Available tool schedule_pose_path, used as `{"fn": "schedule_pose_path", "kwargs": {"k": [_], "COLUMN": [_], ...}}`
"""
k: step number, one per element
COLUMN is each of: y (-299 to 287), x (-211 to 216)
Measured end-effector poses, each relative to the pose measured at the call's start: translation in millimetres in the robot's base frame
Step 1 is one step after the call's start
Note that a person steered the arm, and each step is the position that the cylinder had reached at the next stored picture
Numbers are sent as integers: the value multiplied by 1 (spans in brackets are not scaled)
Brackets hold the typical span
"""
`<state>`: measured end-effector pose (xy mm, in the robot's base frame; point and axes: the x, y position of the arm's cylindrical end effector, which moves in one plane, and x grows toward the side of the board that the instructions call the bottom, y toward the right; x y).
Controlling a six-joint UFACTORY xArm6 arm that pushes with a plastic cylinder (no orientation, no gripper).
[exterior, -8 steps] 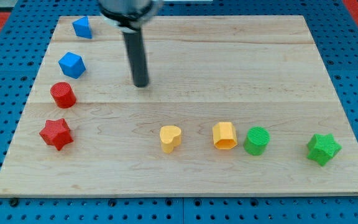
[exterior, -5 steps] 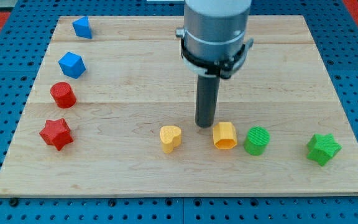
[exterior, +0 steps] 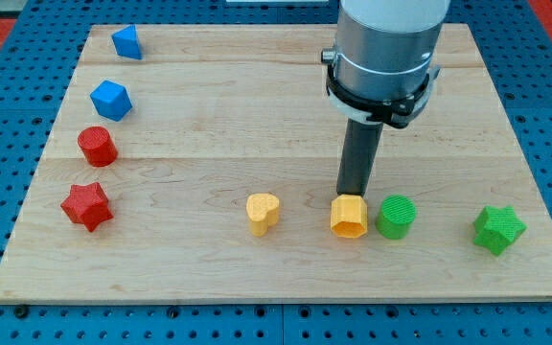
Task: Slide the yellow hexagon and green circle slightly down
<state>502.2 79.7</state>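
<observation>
The yellow hexagon (exterior: 349,216) sits low on the wooden board, right of centre. The green circle (exterior: 396,217) stands just to its right, nearly touching it. My tip (exterior: 353,194) is at the hexagon's upper edge, touching or almost touching it, with the rod rising toward the view's top. The green circle lies to the lower right of my tip.
A yellow heart (exterior: 263,213) lies left of the hexagon. A green star (exterior: 498,230) is at the lower right. At the left edge stand a red star (exterior: 86,206), a red cylinder (exterior: 97,147) and two blue blocks (exterior: 110,100) (exterior: 126,42). The wooden board (exterior: 286,105) rests on a blue pegboard.
My tip has swept from the upper left down and right to the hexagon's upper edge. The yellow hexagon has shifted slightly down. The other blocks have not moved.
</observation>
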Motion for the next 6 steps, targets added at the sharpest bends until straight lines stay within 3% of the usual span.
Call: {"fn": "schedule_pose_path", "kwargs": {"k": [1,2,3,5,6], "y": [0,14,37,69,69], "x": [7,-34,-31,21,1]}}
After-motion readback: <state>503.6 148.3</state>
